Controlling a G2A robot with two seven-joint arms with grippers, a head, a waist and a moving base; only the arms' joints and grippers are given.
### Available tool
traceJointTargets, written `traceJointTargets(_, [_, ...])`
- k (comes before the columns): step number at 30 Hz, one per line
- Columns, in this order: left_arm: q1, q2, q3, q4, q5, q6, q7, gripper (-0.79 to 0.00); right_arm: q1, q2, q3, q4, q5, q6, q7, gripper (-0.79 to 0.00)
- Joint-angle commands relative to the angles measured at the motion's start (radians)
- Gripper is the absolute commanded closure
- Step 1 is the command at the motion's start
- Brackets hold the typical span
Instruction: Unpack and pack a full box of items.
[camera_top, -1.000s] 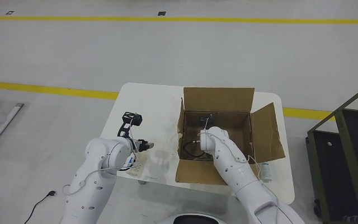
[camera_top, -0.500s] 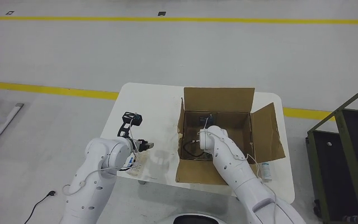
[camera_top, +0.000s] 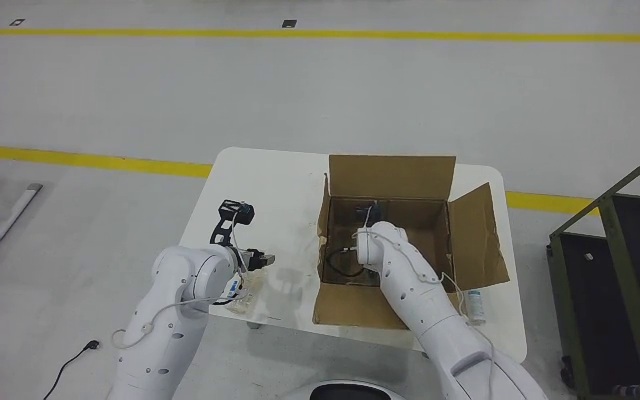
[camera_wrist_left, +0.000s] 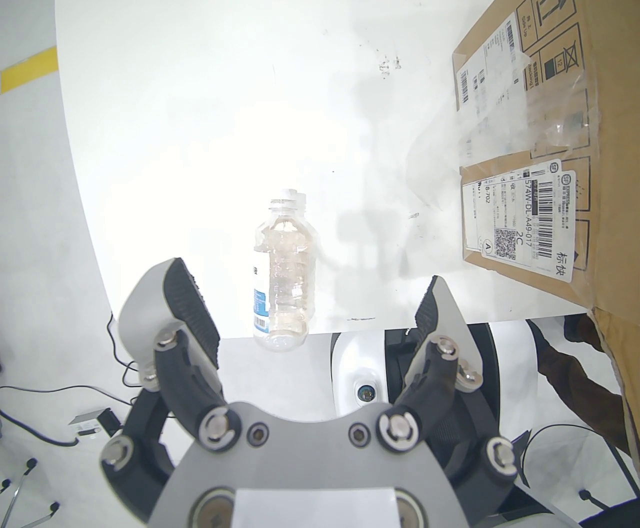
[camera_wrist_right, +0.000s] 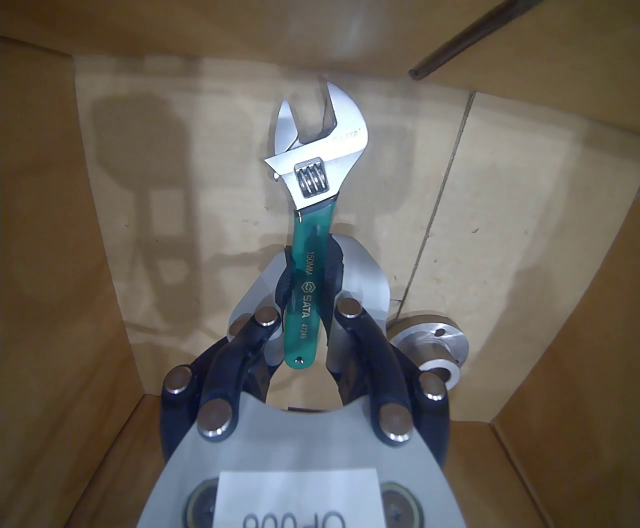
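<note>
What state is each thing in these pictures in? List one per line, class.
Box, flaps open, upright on the table.
Wrench, clamped by its green handle in the right tool, inside the box.
Right tool, shut on the wrench.
Left tool, open, empty.
Bottle, capped, lying on the table.
Metal flange, lying on the box floor.

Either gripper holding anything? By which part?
Right gripper is shut on the wrench, by its green handle, inside the box. Left gripper is open, holding nothing; the bottle lies on the table.
</note>
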Motion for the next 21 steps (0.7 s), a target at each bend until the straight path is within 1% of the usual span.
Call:
traceJointTargets(1, [0.000,0.000,0.000,0.000,0.000,0.000,0.000,-0.785,-0.009,0.003,0.005,-0.026,-0.007,-0.008,0.008,0.000])
traceJointTargets(4, [0.000,0.000,0.000,0.000,0.000,0.000,0.000,-0.785,-0.030,0.011,0.015,-0.084,-0.025,-0.023,0.023,0.000])
traceJointTargets(9, [0.000,0.000,0.000,0.000,0.000,0.000,0.000,-0.785,-0.090,0.030,0.040,-0.235,-0.073,-0.065,0.079,0.000])
traceJointTargets(16, [0.000,0.000,0.000,0.000,0.000,0.000,0.000,-0.785,-0.232,0.065,0.093,-0.559,-0.196,-0.134,0.186,0.000])
traceJointTargets(21, [0.000,0.000,0.000,0.000,0.000,0.000,0.000,-0.785,-0.318,0.086,0.131,-0.757,-0.272,-0.220,0.257,0.000])
